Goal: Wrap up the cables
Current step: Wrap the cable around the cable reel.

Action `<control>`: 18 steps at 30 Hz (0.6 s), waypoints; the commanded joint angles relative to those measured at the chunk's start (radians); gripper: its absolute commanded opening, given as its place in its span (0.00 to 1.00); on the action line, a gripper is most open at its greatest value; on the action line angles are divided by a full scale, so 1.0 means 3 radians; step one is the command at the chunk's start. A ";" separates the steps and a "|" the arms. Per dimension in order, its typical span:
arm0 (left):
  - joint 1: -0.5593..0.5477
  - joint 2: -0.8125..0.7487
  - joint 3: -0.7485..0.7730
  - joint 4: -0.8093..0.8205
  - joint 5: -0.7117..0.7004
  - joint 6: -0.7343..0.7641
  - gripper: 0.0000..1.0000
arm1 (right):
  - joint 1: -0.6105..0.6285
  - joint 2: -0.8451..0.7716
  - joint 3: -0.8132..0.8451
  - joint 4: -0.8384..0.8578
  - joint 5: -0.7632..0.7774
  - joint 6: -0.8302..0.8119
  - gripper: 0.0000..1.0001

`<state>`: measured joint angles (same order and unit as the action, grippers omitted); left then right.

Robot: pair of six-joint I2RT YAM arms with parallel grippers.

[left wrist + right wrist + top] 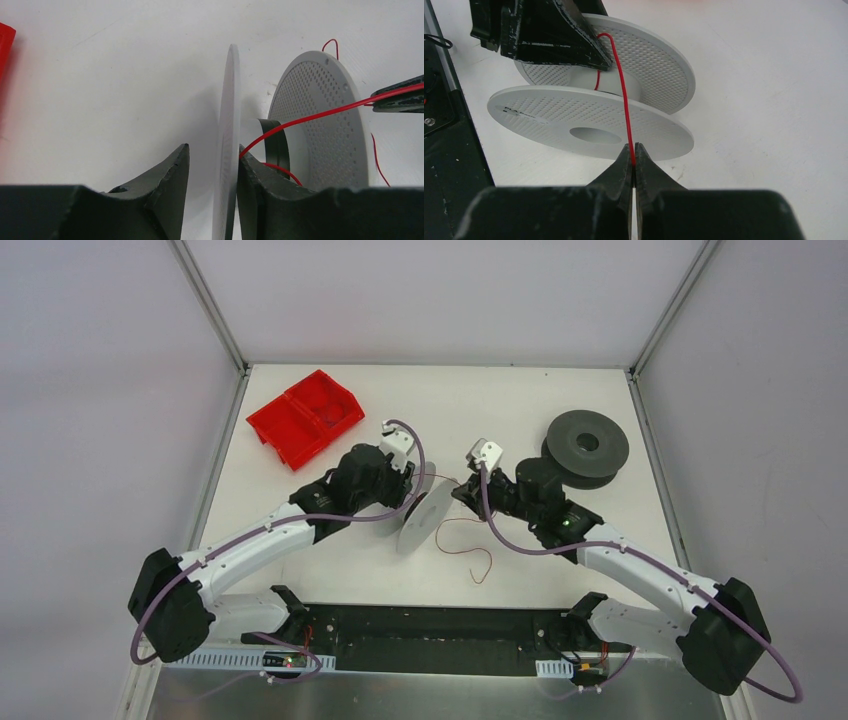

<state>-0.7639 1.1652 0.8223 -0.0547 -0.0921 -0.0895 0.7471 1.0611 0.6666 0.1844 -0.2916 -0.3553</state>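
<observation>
Right now, on the arm-base side of the white spool, the loose tail of the cable, a thin red wire, lies in a slack curl on the table. The spool stands on edge, and the left gripper straddles one flange. One finger lies against the flange's inner face and the other stands a little off its outer face, so the jaws are apart and not clamped. Wire is looped round the hub. From there the cable runs taut out between the flanges and over the rim of the flange facing the right arm. It ends at the right gripper, whose fingertips are pinched together on it just beside the spool. The strand's long axis therefore runs from hub to right fingers, and only the right arm has the wire. I judge that winding needs the left arm to steady or turn the spool while the right feeds. Beyond the spool to its right sits a dark spool, and beyond to its left a red bin.
</observation>
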 commanded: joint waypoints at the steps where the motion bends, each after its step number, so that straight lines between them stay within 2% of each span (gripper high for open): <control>1: 0.0023 -0.0179 -0.0031 0.0063 -0.0119 0.0020 0.34 | -0.0028 -0.0122 0.0006 0.0088 0.0072 0.0076 0.00; 6: 0.0021 -0.0271 -0.0003 -0.0207 0.0041 0.0071 0.29 | -0.0077 -0.0107 -0.0003 0.0030 0.0046 0.0043 0.00; 11: 0.0021 -0.0277 0.0052 -0.0366 0.0198 0.0106 0.19 | -0.0079 -0.0068 -0.0006 0.0018 -0.0009 0.0033 0.00; 18: 0.0021 -0.0273 0.0112 -0.0527 0.0242 0.0132 0.18 | -0.0082 -0.0047 -0.0013 0.0017 -0.0020 0.0028 0.00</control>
<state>-0.7639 1.1011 0.8185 -0.1722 -0.0345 -0.0662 0.7269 1.0519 0.6613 0.1673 -0.2855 -0.3489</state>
